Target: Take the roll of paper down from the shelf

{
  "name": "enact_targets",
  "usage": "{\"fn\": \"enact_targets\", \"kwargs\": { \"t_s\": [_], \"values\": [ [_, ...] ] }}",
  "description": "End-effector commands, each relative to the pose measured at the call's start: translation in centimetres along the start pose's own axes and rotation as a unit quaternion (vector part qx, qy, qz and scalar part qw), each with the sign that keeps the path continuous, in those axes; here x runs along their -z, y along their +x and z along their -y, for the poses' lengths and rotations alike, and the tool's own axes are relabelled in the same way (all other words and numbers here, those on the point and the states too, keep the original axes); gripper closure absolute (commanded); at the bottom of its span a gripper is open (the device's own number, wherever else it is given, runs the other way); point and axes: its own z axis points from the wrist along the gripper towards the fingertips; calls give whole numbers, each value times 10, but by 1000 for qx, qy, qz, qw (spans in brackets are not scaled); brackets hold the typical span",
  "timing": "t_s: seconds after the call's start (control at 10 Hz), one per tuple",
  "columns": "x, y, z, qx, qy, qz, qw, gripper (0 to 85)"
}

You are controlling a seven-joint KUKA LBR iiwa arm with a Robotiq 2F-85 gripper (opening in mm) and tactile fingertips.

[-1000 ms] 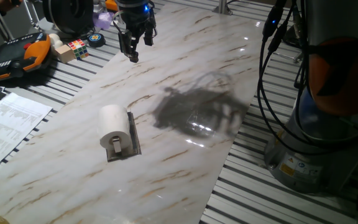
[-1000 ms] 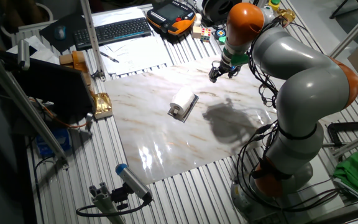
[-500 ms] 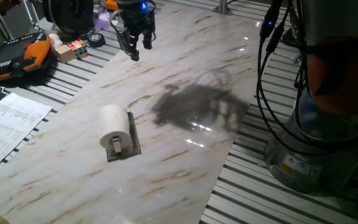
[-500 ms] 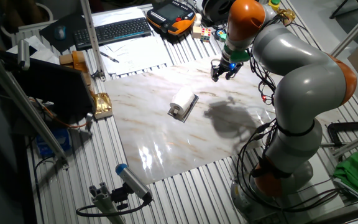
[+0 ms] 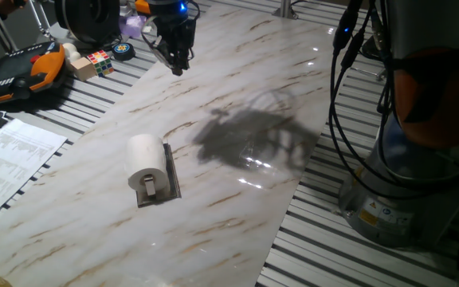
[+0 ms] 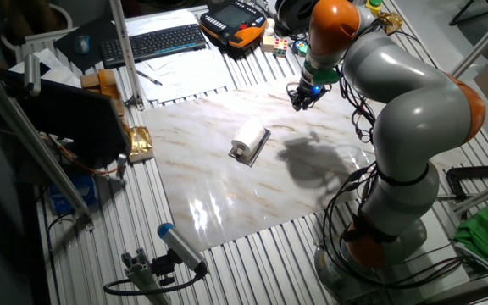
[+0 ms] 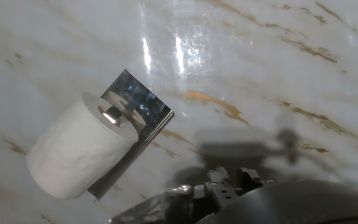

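One fixed view shows my gripper (image 5: 177, 62) hanging above the far end of the marble table (image 5: 237, 191), holding nothing; I cannot tell how wide its fingers stand. The roll of paper (image 5: 147, 161) sits on its shelf (image 5: 170, 172), well apart from me. No writing is legible.
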Motion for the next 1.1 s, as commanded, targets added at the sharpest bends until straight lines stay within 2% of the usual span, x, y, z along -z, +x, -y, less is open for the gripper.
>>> {"fn": "enact_targets", "kwargs": {
  "t_s": [0.0,0.7,1.0],
  "values": [
    [0,0,0,0,0,0,1000,843],
    [-1,0,-1,-10,1,-1,1000,843],
    [0,-2,-6,-30,9,-2,999,843]
  ]
}}
